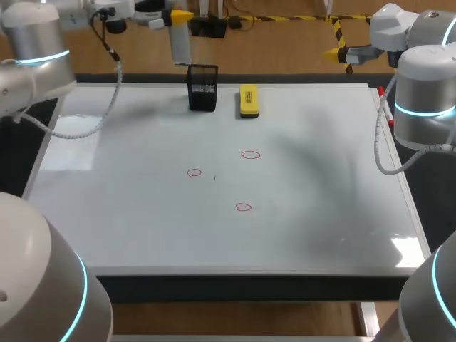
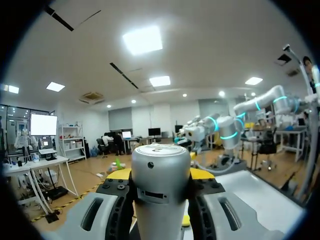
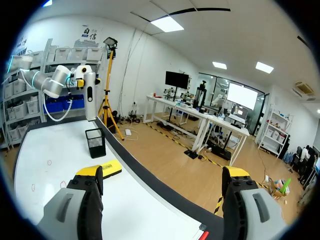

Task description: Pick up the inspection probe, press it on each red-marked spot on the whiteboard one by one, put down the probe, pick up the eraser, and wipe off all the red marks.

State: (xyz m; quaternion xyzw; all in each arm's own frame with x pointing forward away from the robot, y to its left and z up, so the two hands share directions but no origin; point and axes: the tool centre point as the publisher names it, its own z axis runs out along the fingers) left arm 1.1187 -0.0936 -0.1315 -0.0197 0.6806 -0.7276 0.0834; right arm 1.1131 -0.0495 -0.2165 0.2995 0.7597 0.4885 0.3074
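Left gripper (image 2: 161,174) is clamped on the inspection probe (image 1: 179,43), with one finger on each side of the grey cylinder. The probe is upright in the air at the far edge of the whiteboard (image 1: 142,228), above the black mesh holder (image 1: 203,87) and apart from it. The yellow eraser (image 1: 249,100) lies flat just beside the holder. Three red rings are on the board: left ring (image 1: 194,172), far ring (image 1: 251,154), near ring (image 1: 244,207). Right gripper (image 3: 162,172) is spread wide with nothing between its fingers, beyond the far right corner.
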